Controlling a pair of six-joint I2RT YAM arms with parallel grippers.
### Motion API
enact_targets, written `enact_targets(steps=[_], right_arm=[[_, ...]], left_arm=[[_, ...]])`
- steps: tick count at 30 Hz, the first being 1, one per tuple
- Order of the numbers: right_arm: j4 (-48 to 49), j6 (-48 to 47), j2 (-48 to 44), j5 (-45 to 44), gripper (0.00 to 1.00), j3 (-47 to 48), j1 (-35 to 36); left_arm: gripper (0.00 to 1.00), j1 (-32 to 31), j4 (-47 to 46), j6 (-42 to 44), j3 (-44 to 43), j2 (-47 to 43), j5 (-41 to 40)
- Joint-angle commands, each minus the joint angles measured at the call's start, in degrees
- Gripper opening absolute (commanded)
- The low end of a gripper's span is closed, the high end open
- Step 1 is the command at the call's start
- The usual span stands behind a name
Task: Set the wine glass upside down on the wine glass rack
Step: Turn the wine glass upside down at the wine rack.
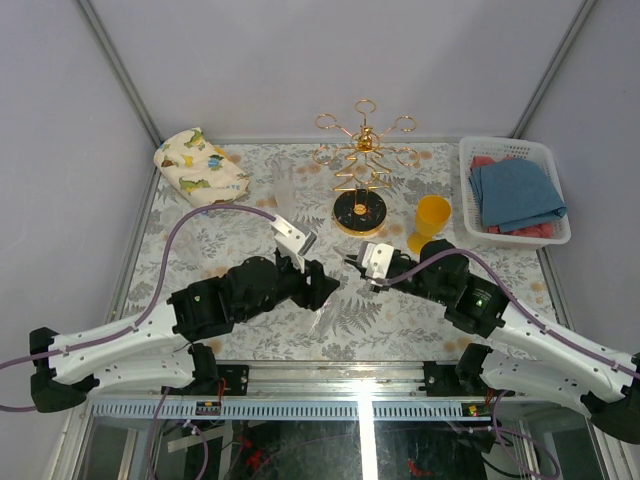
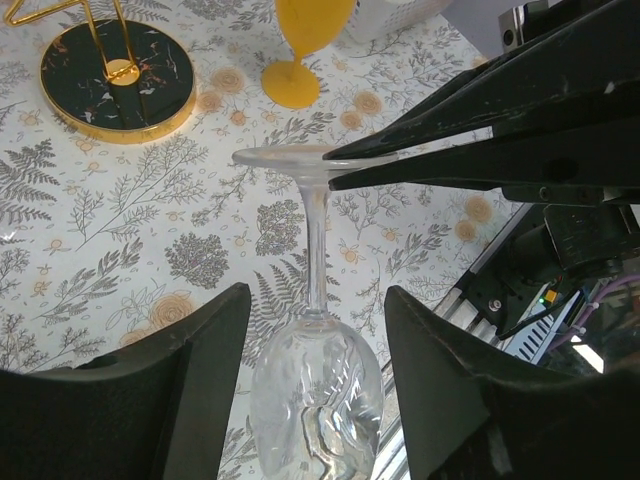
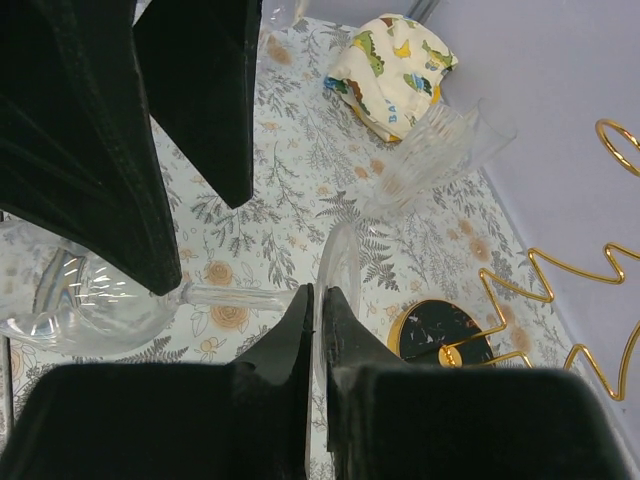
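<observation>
The clear wine glass (image 2: 315, 400) lies roughly level above the table, between my two grippers. My right gripper (image 3: 318, 300) is shut on the edge of its round foot (image 3: 342, 262); it shows in the left wrist view (image 2: 335, 170) pinching that foot. My left gripper (image 2: 315, 300) is open, its fingers (image 2: 200, 350) on either side of the bowl with gaps showing. The bowl shows in the right wrist view (image 3: 80, 310) under the left fingers (image 3: 100, 150). The gold wine glass rack (image 1: 362, 160) stands behind on its black base (image 1: 360, 211), apart from both grippers (image 1: 325, 283) (image 1: 358, 265).
A yellow goblet (image 1: 432, 220) stands right of the rack base. A white basket (image 1: 468, 150) with a blue cloth (image 1: 515, 190) is at the back right. A dinosaur-print cloth (image 1: 200, 165) lies at the back left. A clear ribbed tumbler (image 3: 430, 155) stands near it.
</observation>
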State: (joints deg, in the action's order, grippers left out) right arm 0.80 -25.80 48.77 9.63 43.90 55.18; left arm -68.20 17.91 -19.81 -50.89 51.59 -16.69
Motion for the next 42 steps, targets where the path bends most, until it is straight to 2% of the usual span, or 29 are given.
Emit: enact_targets(steps=[1,4,11,27,33,35,42], right_arm=[[5.83,-0.31,-1.69,0.17,0.0,2.16,0.7],[6.63,0.04,-1.92,0.65,0.0,2.07,0.76],[8.76,1.42,-3.35,1.33,0.0,1.58,0.73],[11.37,4.76,-5.92,5.11,0.0,-0.3,0.72],[12.04,5.1,-6.81,4.43,0.0,-1.12,0.75],[11.51,4.96,-6.88,4.12,0.0,-1.1,0.72],[10.02,5.05,-7.77,2.44,0.06,-1.05,0.74]], left_arm=[[0.53,-0.32,-5.94,-1.2,0.78,0.31,1.16],[0.48,-0.28,-6.79,-1.42,1.12,0.84,1.76],[0.45,-0.25,-7.54,-1.8,2.03,1.57,1.88],[0.29,-0.32,-9.91,-1.1,2.35,1.92,4.32],[0.14,-0.27,-10.69,-0.72,2.87,0.71,4.14],[0.01,-0.26,-11.6,-0.69,3.66,-0.09,2.94],[0.0,-0.3,-14.06,0.99,4.7,-0.81,3.23]])
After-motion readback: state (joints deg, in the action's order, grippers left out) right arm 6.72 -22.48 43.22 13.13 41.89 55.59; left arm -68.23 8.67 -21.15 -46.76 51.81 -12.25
